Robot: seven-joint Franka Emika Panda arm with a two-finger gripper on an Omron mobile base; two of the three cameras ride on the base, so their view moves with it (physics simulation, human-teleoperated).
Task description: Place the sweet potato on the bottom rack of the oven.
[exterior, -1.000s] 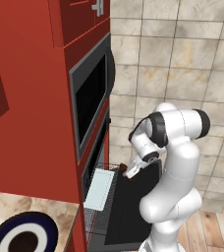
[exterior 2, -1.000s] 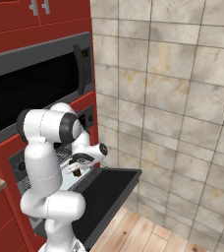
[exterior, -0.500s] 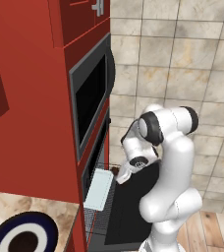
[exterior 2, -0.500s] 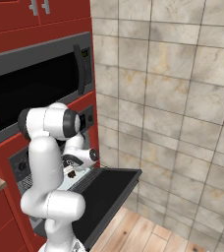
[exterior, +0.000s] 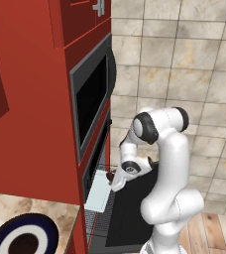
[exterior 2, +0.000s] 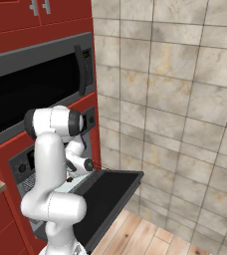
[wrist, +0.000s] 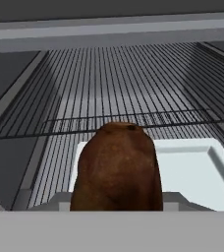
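The oven (exterior: 96, 163) sits in red cabinetry with its black door (exterior: 132, 211) dropped flat. The bottom rack (exterior: 98, 192), a dark wire shelf, is slid out over the door; the hand view shows it under a white tray (wrist: 197, 170). My gripper (exterior: 115, 178) hangs just above the rack's far end at the cavity's mouth, shut on the sweet potato (wrist: 118, 167). That brown, rough lump hides both fingertips in the hand view. From the left base it shows as a dark speck (exterior: 110, 174). The right base view has the gripper (exterior 2: 73, 175) low behind the arm.
A wire shelf (wrist: 124, 83) runs deep into the cavity beyond the tray. The black-windowed unit (exterior: 92, 101) hangs above. A blue-rimmed plate (exterior: 21, 243) lies on the counter at lower left. A tiled wall (exterior 2: 185, 99) and wooden floor (exterior 2: 150, 236) lie to the right.
The arm has folded in toward the oven, carrying the sweet potato from above the open door to the rack at the cavity's mouth.
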